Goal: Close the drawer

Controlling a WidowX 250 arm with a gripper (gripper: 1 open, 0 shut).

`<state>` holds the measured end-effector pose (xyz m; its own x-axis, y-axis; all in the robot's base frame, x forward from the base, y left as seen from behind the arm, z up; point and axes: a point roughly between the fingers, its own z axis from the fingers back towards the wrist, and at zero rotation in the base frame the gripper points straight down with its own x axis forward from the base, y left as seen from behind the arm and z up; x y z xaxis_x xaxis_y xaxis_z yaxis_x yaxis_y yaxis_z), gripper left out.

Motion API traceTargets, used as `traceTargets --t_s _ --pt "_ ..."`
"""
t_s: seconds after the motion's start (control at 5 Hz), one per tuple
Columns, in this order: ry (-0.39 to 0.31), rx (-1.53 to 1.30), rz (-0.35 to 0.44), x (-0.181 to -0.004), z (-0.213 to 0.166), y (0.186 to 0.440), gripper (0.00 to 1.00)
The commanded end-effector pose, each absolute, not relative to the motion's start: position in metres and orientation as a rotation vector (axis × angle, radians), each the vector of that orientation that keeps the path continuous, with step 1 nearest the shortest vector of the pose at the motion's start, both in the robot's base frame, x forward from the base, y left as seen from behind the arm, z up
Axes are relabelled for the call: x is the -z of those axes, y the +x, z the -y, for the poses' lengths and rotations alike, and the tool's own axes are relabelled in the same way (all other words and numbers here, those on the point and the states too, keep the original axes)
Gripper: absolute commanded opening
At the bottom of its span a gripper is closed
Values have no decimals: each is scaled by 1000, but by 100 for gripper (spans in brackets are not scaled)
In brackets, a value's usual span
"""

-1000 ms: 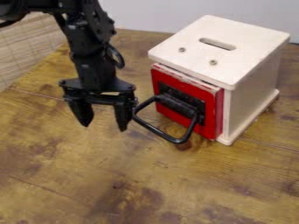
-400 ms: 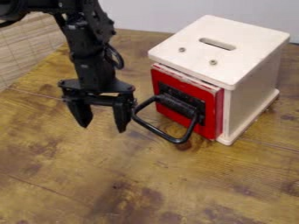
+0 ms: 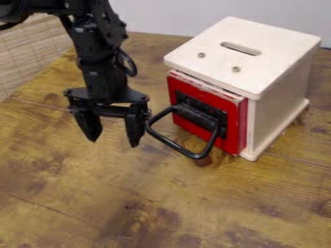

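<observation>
Presently the black claw (image 3: 111,128) is held wide apart and empty above the wooden table (image 3: 77,203), just left of the handle (image 3: 184,134). The red drawer (image 3: 204,111) is seen set in the front of the cream box (image 3: 258,68), the handle projecting toward the claw.

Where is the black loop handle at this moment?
In the camera view, the black loop handle sticks out from the red drawer front, just right of the open end effector and low over the table.

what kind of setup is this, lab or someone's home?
Probably a lab test bench, not a home. A black robot arm with its gripper open stands on a worn wooden table beside a cream box holding a red drawer with an oversized loop handle, a purpose-built prop.
</observation>
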<state>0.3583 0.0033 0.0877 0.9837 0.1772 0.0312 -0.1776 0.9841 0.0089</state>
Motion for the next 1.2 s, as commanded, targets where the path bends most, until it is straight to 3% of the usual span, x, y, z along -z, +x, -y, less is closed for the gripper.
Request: traceTargets --t_s 0.0,1.0 --pt "3 -169 164 -133 -2 367 100" --pt "18 -164 155 -132 3 364 100"
